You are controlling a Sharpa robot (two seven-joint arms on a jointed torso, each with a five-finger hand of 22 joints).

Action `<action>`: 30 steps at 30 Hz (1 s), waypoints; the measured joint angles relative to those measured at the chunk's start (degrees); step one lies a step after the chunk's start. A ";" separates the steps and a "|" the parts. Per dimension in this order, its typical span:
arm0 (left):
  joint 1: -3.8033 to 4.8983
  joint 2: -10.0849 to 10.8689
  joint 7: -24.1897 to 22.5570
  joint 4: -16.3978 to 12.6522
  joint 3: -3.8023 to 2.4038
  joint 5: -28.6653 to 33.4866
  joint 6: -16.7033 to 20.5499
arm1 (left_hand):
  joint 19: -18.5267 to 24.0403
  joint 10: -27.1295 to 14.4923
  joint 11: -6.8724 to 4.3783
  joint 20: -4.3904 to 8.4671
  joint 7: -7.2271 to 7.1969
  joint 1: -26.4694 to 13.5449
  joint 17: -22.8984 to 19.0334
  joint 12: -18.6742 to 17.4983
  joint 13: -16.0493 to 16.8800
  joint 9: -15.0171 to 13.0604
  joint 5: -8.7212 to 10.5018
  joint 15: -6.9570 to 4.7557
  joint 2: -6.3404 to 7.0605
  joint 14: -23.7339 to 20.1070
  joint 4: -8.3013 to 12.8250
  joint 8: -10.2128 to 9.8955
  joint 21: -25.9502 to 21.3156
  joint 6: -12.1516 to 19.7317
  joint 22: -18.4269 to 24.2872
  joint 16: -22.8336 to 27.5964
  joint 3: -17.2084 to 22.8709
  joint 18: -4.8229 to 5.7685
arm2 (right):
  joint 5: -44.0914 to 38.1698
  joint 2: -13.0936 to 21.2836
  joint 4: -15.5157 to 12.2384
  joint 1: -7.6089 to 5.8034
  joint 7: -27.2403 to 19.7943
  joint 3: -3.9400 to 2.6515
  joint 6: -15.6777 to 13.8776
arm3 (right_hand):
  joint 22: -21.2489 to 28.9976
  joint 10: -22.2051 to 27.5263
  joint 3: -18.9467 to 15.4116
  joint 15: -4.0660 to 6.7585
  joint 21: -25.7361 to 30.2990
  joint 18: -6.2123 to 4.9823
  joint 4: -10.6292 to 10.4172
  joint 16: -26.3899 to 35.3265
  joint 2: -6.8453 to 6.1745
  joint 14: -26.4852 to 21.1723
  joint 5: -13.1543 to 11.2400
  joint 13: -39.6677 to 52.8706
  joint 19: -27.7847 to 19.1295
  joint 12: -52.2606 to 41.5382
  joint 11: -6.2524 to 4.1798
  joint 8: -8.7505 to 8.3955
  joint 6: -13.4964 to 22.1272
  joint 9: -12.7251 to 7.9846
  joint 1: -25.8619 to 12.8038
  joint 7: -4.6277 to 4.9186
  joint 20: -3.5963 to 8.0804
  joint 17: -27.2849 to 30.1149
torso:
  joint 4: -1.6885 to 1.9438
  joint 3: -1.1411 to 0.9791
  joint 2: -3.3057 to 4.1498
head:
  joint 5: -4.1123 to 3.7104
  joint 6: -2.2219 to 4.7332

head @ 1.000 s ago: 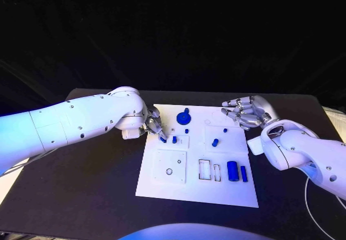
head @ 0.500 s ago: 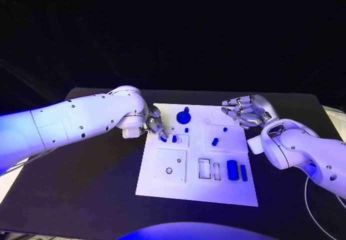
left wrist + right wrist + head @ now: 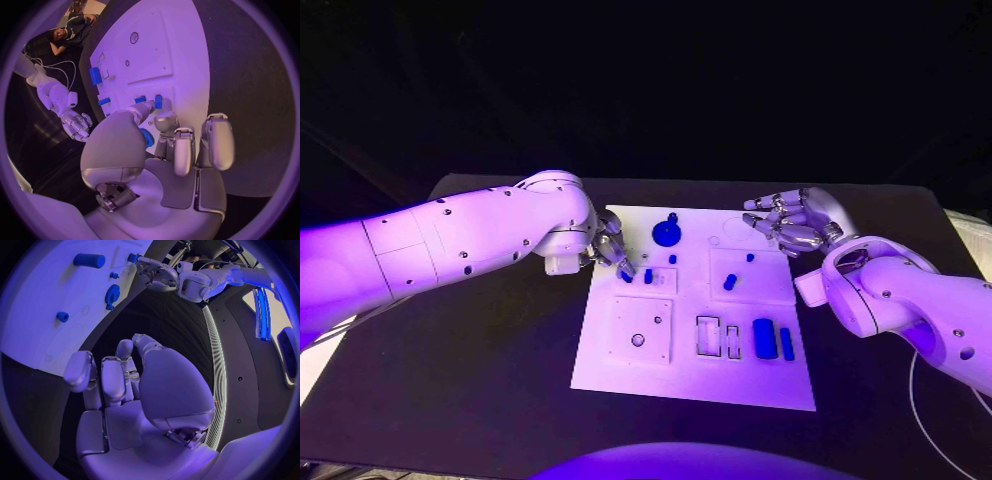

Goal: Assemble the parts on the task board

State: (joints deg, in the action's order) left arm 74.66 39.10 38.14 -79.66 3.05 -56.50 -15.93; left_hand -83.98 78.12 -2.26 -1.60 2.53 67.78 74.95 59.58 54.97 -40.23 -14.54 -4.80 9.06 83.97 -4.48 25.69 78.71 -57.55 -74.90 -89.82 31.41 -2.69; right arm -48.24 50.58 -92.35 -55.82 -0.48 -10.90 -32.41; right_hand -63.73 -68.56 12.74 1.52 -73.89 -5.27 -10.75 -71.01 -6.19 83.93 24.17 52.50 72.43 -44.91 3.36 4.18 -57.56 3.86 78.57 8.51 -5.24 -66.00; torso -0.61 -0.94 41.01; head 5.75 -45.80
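The left hand [image 3: 607,246] is low over the task board [image 3: 689,380], at its far left corner, fingers bent down toward a pair of small blue pegs [image 3: 638,275]. In the left wrist view the fingertips [image 3: 164,120] sit right at those pegs, but whether they pinch one or merely touch it I cannot tell. Just beyond the fingers, toward the board's far edge, stands the blue gear [image 3: 668,233].

The right hand [image 3: 790,224] hovers at the board's far right corner, over the worktop [image 3: 488,400] edge of the board, fingers loosely curled and apart, with nothing in them.

Further in on the board, a short blue peg [image 3: 730,283] lies in the right-hand recess, and near the board's right edge, toward the robot, a larger blue cylinder [image 3: 764,338] lies beside a slim blue bar [image 3: 788,344], next to some narrow slots.

The step in hand looks like seating or picking one of the small pegs at the far left corner. I judge the task to be early, since several parts lie loose. The next move calls for a fine, steady pinch on one peg without knocking its neighbour, then a vertical press into its hole.
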 measured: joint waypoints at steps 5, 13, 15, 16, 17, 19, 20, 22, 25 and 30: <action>-0.06 -0.23 0.03 0.18 0.00 -0.32 0.06 | 0.04 0.20 -0.17 0.37 -0.13 -1.50 0.00 0.33 0.36 -0.39 -0.03 -0.42 -0.01 0.01 0.49 0.38 0.00 -0.52 0.00 0.00 0.49 -0.01 | 0.00 0.08 -0.08 0.00 -0.01 0.00 0.00 | 0.00 0.12 0.00 0.00 0.00 0.00 0.00 0.00 0.00 0.00 0.00 0.00 0.00 0.00 -0.12 0.00 0.00 0.00 0.00 0.00 0.00 0.00 | 0.00 0.00 0.00 | -0.04 -0.01; -0.16 -0.52 0.07 0.38 -0.01 -0.89 0.18 | -0.17 0.62 -0.42 0.58 -0.31 -3.07 -0.01 0.67 0.74 -0.75 -0.04 -0.42 -0.06 0.01 1.48 0.44 0.52 -1.11 -0.05 0.00 1.47 -0.01 | 0.00 0.16 -0.17 0.00 -0.01 0.00 0.00 | 0.00 0.16 0.00 0.00 0.00 0.00 0.00 0.00 0.00 0.00 0.00 0.00 0.00 0.00 -0.16 0.00 0.00 0.00 0.00 0.00 0.00 0.00 | 0.00 -0.04 -0.02 | -0.08 -0.14; -0.18 -0.58 0.07 0.40 -0.01 -1.02 0.20 | -0.17 0.62 -0.41 0.58 -0.32 -3.30 -0.01 0.97 0.91 -0.84 -0.03 -0.46 0.16 0.05 2.38 0.49 0.67 -1.13 -0.05 0.00 2.37 -0.01 | 0.00 0.18 -0.18 0.00 -0.01 0.00 0.00 | 0.00 0.16 0.00 0.00 0.00 0.00 0.00 0.00 0.00 0.00 0.00 0.00 0.00 0.00 -0.16 0.00 0.00 0.00 0.00 0.00 0.00 0.00 | 0.00 -0.04 -0.02 | -0.10 -0.14; -0.19 -0.61 0.07 0.42 -0.01 -1.09 0.21 | -0.17 0.62 -0.41 0.58 -0.51 -3.43 -0.01 0.98 0.96 -0.84 -0.03 -0.55 0.04 0.14 2.40 0.55 0.67 -1.33 -0.05 0.00 2.39 -0.01 | 0.00 0.18 -0.19 0.00 -0.01 0.00 0.00 | 0.00 0.16 0.00 0.00 0.00 0.00 0.00 0.00 0.00 0.00 0.00 0.00 0.00 0.00 -0.16 0.00 0.00 0.00 0.00 0.00 0.00 0.00 | 0.00 -0.04 -0.03 | -0.13 -0.14; -0.20 -0.62 0.07 0.43 -0.01 -1.14 0.21 | -0.04 0.62 -0.41 0.70 -0.51 -3.74 -0.01 0.98 0.99 -0.84 -0.03 -0.66 0.03 0.16 2.46 0.67 0.67 -1.33 -0.04 0.00 2.46 -0.01 | 0.00 0.19 -0.19 0.00 -0.01 0.00 0.00 | 0.00 0.16 0.00 0.00 0.00 0.00 0.00 0.00 0.00 0.00 0.00 0.00 0.00 0.00 -0.16 0.00 0.00 0.00 0.00 0.00 0.00 0.00 | 0.00 -0.04 -0.03 | -0.13 -0.15; -0.21 -0.66 0.07 0.45 -0.01 -1.23 0.21 | 0.04 0.73 -0.52 0.78 -0.51 -3.81 -0.01 0.99 1.10 -0.89 -0.03 -0.82 0.08 0.02 2.53 0.69 0.67 -1.33 -0.04 0.00 2.52 -0.01 | 0.00 0.20 -0.20 0.00 -0.01 0.00 0.00 | 0.00 0.16 0.00 0.00 0.00 0.00 0.00 0.00 0.00 0.00 0.00 0.00 0.00 0.00 -0.16 0.00 0.00 0.00 0.00 0.00 0.00 0.00 | 0.00 -0.04 -0.03 | -0.14 -0.16; -0.22 -0.69 0.08 0.47 -0.01 -1.28 0.20 | 0.04 0.81 -0.60 0.78 -0.51 -3.81 -0.01 0.99 1.10 -0.99 -0.03 -0.83 0.08 0.01 2.53 0.69 0.67 -1.33 -0.04 0.00 2.53 -0.01 | 0.00 0.20 -0.20 0.00 -0.01 0.00 0.00 | 0.00 0.16 0.00 0.00 0.00 0.00 0.00 0.00 0.00 0.00 0.03 0.00 0.00 0.00 -0.16 0.00 0.00 0.00 0.00 0.00 0.00 0.00 | 0.00 -0.04 -0.03 | -0.14 -0.16; -0.22 -0.72 0.08 0.50 -0.01 -1.34 0.16 | 0.04 0.82 -0.61 0.78 -0.51 -4.27 -0.01 0.99 1.10 -1.17 -0.03 -0.83 0.06 0.01 2.55 0.70 0.67 -1.34 -0.04 0.00 2.53 -0.01 | 0.02 0.19 -0.20 0.00 -0.02 0.00 -0.02 | 0.00 0.16 0.00 0.00 0.00 0.00 0.00 0.00 0.00 0.00 0.23 0.00 0.00 0.00 -0.16 0.00 0.00 0.00 0.00 0.00 0.00 0.00 | 0.00 -0.04 -0.03 | -0.18 -0.17; -0.23 -0.79 0.10 0.56 -0.01 -1.44 0.12 | 0.04 0.82 -0.61 0.78 -0.70 -4.37 -0.02 0.99 1.10 -1.20 -0.03 -0.83 0.14 0.01 2.51 0.71 0.95 -1.56 -0.04 0.00 2.17 -0.01 | 0.05 0.17 -0.20 0.00 -0.05 0.00 -0.03 | 0.00 0.16 0.00 0.00 0.00 0.00 0.00 0.00 0.00 0.00 0.24 0.00 0.00 0.00 -0.16 0.00 0.00 0.00 0.00 0.00 0.00 0.00 | 0.00 -0.04 -0.03 | -0.24 -0.21; -0.30 -0.89 0.10 0.62 -0.02 -1.60 0.07 | 0.04 0.98 -0.77 0.78 -0.93 -5.57 -0.02 1.23 1.28 -1.38 -0.04 -0.85 -0.01 -0.01 1.72 0.71 0.95 -2.14 -0.04 0.00 0.39 -0.01 | 0.08 0.16 -0.22 0.00 -0.09 0.00 -0.05 | 0.00 0.13 0.00 0.00 0.00 0.00 0.00 0.00 0.00 0.00 0.23 0.00 0.00 0.00 -0.13 0.00 0.00 0.00 0.00 0.00 0.00 -0.01 | 0.03 -0.03 -0.03 | -0.25 -0.21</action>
State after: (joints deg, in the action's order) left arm 74.37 38.21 38.24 -79.03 3.03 -58.10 -15.86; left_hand -83.94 79.10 -3.02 -0.82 1.60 62.22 74.93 60.81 56.26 -41.62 -14.58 -5.65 9.06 83.97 -2.76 26.40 79.66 -59.68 -74.94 -89.83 31.79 -2.70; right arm -48.16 50.74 -92.57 -55.82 -0.56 -10.90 -32.46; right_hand -63.73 -68.43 12.74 1.52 -73.89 -5.28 -10.75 -71.01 -6.19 83.93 24.41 52.50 72.43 -44.91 3.23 4.18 -57.56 3.86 78.57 8.51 -5.24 -66.01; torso -0.58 -0.98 40.98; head 5.50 -46.01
